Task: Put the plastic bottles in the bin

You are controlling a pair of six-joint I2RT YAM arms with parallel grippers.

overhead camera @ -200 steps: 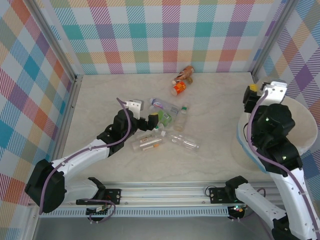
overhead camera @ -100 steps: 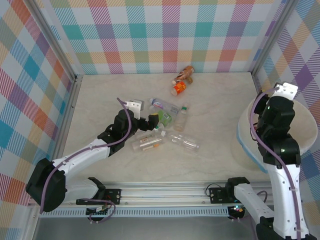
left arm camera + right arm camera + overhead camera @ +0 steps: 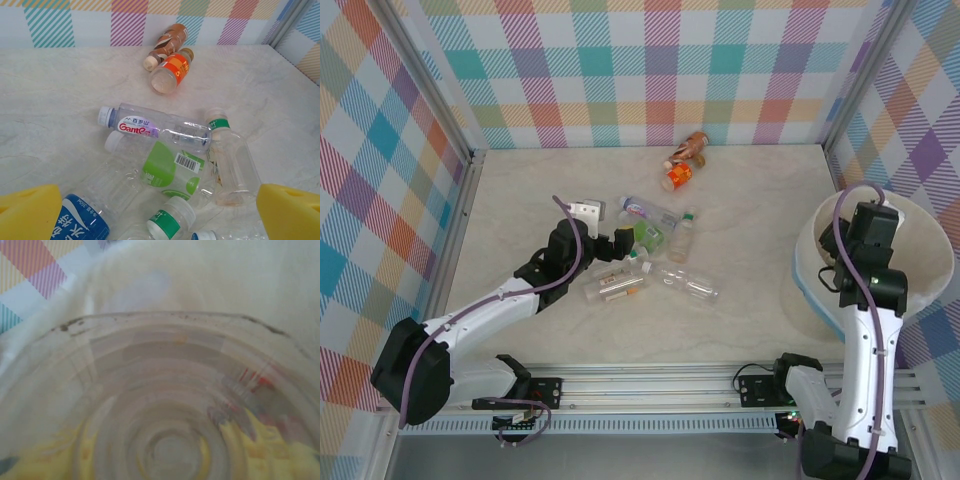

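Right of frame, the right gripper (image 3: 870,228) clasps a clear bottle (image 3: 170,405) over the bin (image 3: 930,250), release likely next; the left gripper (image 3: 160,214), spread wide, hovers by the bottles (image 3: 165,170) mid-frame.

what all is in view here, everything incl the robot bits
clear plastic bottles: about six, white, green or blue caps, heaped mid-table
orange bottle: one, orange, far table edge
brown bottle: one, brown, beside the orange bottle
bin: one, cream-white with blue band, right side
held bottle: one, clear, over the bin
table: one, pale marble
walls: pastel plaid, three sides
left gripper: one, yellow-tipped, open at the heap
right gripper: one, shut on held bottle
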